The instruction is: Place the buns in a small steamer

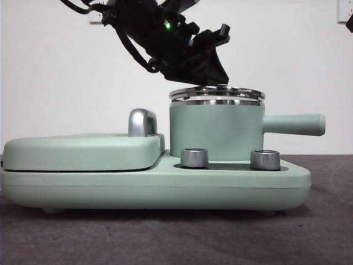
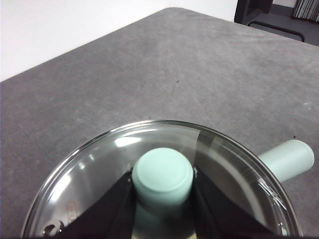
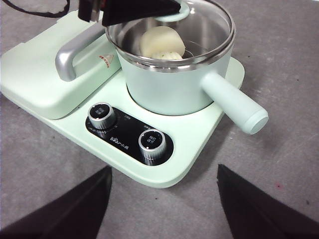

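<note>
A grey table point(image 1: 176, 237) is seen in the foreground of the front view. On it stands a mint-green cooking base point(image 1: 154, 185), long and low, with two steel dials point(image 1: 194, 157) on a black panel at its near edge. On one half of the base a flat hinged griddle point(image 1: 83, 152) lies closed, with a chrome handle point(image 1: 142, 122) rising at its inner edge. On the other half the small steamer point(image 1: 215, 130) is set upright, a round mint-green pot with a steel rim, its long straight handle point(image 1: 294, 124) pointing away from the griddle.

The glass lid point(image 1: 217, 93) is seen at the steamer's rim, held just clear of it. The left gripper point(image 2: 162, 191) is reaching down onto it from above, and its two black jaws are closed against either side of the lid's green knob point(image 2: 162, 175).

Through the glass, in the right wrist view, the buns point(image 3: 160, 44) are seen inside the steamer, cream-white, lying touching each other. The nearer one shows small specks.

The right gripper point(image 3: 164, 209) is held back above the table in front of the base, its jaws spread wide with nothing between them.

A plain white wall point(image 1: 55, 83) stands behind the table.
</note>
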`<state>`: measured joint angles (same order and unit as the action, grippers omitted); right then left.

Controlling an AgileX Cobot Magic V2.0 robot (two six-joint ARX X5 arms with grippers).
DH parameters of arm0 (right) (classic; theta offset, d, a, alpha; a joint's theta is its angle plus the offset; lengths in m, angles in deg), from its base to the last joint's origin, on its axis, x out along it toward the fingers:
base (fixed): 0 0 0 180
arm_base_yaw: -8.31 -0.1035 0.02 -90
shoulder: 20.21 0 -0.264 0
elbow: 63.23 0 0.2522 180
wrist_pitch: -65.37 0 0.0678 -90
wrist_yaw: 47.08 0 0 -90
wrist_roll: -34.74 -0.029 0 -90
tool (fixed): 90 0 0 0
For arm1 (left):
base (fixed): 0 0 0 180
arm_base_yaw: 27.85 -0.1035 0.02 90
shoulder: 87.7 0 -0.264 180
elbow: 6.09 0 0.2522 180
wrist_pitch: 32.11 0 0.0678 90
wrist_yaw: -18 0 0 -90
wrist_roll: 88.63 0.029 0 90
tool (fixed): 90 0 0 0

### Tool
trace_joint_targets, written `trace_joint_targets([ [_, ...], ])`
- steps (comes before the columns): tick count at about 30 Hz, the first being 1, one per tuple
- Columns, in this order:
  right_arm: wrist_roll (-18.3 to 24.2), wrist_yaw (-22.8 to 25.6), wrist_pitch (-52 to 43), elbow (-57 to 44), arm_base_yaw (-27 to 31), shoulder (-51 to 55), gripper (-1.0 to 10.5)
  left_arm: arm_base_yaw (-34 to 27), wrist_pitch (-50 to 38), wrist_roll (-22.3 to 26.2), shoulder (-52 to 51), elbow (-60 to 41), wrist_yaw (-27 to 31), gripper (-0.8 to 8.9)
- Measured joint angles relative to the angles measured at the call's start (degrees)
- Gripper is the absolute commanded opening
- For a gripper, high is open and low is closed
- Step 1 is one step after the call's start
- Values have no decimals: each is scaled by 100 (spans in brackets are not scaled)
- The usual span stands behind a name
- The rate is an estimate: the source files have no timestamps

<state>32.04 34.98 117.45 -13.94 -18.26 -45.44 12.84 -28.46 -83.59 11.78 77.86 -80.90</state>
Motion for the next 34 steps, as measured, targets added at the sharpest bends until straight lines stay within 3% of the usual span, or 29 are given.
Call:
trace_joint_targets([
  [29,-9,0,24,0,0,0,333,-42,-181,11,173,11,-2,16],
  [34,-9,0,24,0,0,0,333,-42,-20,-9,173,74,-2,143],
])
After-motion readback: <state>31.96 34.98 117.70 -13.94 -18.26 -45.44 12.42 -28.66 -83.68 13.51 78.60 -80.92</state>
